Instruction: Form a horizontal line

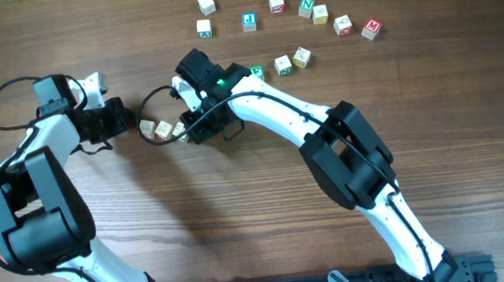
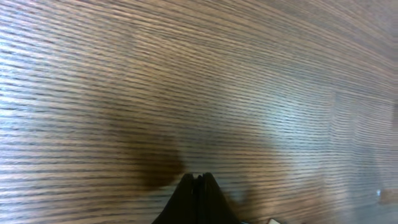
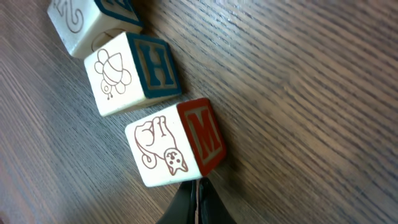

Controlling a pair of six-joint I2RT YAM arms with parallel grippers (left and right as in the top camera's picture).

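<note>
Wooden table [image 1: 244, 245], dark brown grain, with both arms reaching in from the near edge. Over on the left, the left gripper [image 2: 198, 185] hangs low over bare wood with its fingers pressed tight together and nothing between them. From overhead it sits just left of the row of cubes [image 1: 163, 129], and only a sliver of a cube shows in its own camera.

The row is three small pale cubes about mid-table, a bit left of centre. Its long axis runs left to right but isn't dead level. The right end sits slightly nearer than the left, so the line slopes a touch.

Up close in the right wrist view you get the cube with the red M [image 3: 177, 152] and a cat drawing. Next to it is the H cube [image 3: 134, 74], with a bug drawing and a teal letter. Past that is a third cube [image 3: 78, 22], mostly cut off by the frame. The H cube and the third cube are touching. The M one meets the H cube around a corner and is turned a bit off from it, so the edges aren't flush.

The right gripper [image 3: 198, 193] is at the row's right end, jaws fully closed and empty. Its tip is just beside the M cube's side, and I can't tell if it actually touches.

Right of that, three more cubes [image 1: 282, 64] sit in a short run by the right arm. Farther back, a scatter of loose cubes [image 1: 320, 14] arcs across the middle.
</note>
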